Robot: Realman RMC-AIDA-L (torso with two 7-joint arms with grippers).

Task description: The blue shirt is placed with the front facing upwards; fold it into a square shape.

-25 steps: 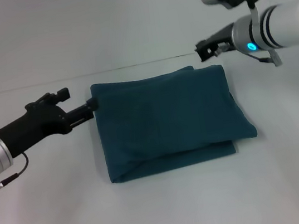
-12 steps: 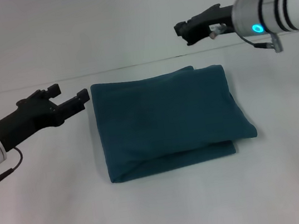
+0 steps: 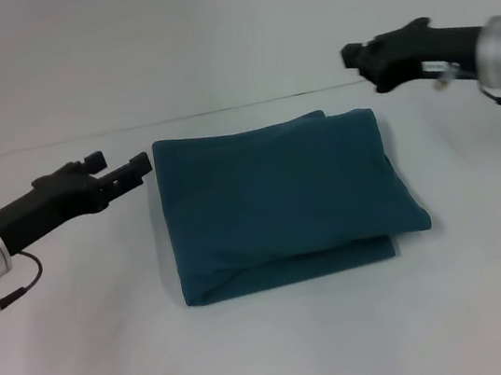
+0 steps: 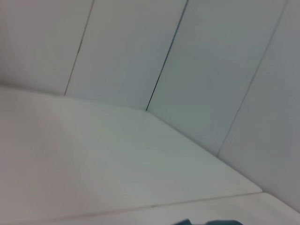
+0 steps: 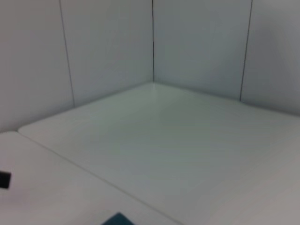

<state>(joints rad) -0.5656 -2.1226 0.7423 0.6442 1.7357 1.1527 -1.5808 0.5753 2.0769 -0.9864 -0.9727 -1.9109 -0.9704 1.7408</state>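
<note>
One folded blue shirt (image 3: 281,202); two claws, left (image 3: 125,167), right (image 3: 361,58).

The dark teal-blue cotton shirt (image 3: 281,200) lies flat on the white table (image 3: 285,352), folded into a compact, roughly square bundle. No print, collar or sleeve shows; only plain fabric faces up. Its far edge runs almost straight, with a slight step near the right end where 2 layers overlap. The left edge is straight and neat. Along the near edge an under layer peeks out as a thin band beneath the top layer. The near right corner bulges outward into a rounded point, past the line of the rest of that side. Soft creases cross the top surface. Each wrist view catches only a sliver of teal cloth (image 4: 208,222) (image 5: 117,219) at the picture's edge.
</note>
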